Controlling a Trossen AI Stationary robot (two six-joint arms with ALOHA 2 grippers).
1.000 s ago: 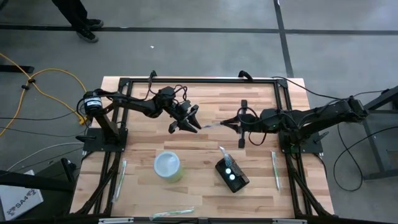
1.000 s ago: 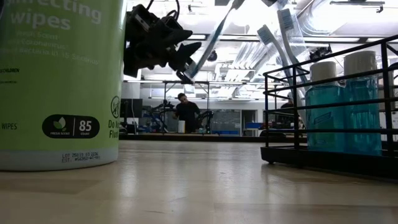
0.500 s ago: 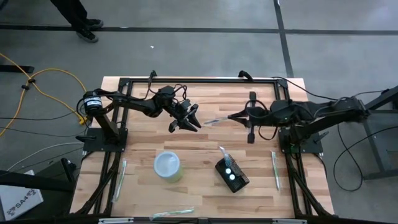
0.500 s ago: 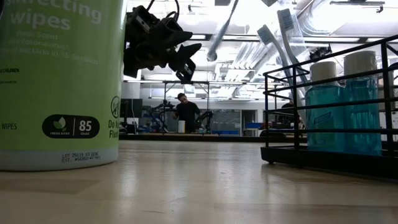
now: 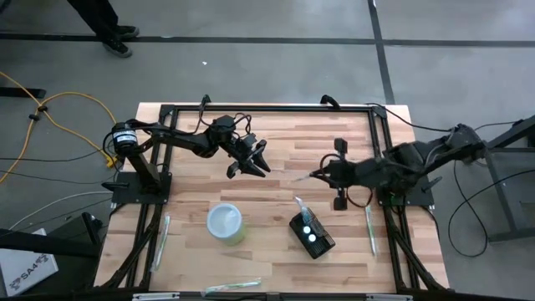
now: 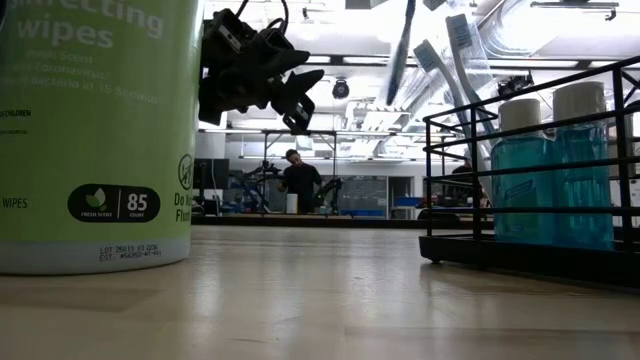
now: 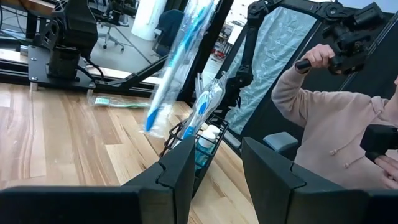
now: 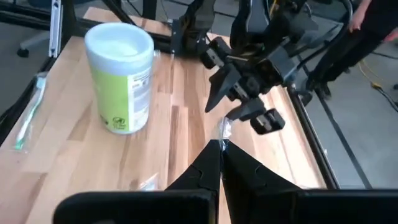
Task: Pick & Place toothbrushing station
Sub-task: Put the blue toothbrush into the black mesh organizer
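The toothbrushing station [image 5: 311, 235], a black holder with two white-capped blue bottles, stands on the table's near right part; in the low view the station [image 6: 530, 170] has toothbrushes sticking up from it. My right gripper [image 5: 318, 176] hangs above the table just beyond the station, shut on a toothbrush in a clear wrapper [image 5: 302, 179]. My left gripper [image 5: 253, 160] hovers open and empty near the table's middle; the left gripper [image 6: 285, 85] also shows in the low view. My right gripper pinches the wrapped toothbrush between its two shut fingers, and a bit of clear wrapper [image 8: 223, 132] shows just past the fingertips. The toothbrush [image 6: 403, 50] is lifted clear of the table and hangs steeply. Which part of its length is held, I cannot tell.
A green wipes canister [image 5: 226, 224] stands near the table's front, left of the station. Wrapped toothbrushes lie by the right rail [image 5: 369, 227], the left rail [image 5: 164, 232] and the front edge [image 5: 230, 288]. A person [image 7: 329, 124] sits beyond the table.
My right gripper has drawn the wrapped toothbrush away from my left gripper's open fingers, first toward the table's right edge, then up and toward the near edge and the station. The toothbrush has tipped from a shallow slant to hanging steeply.
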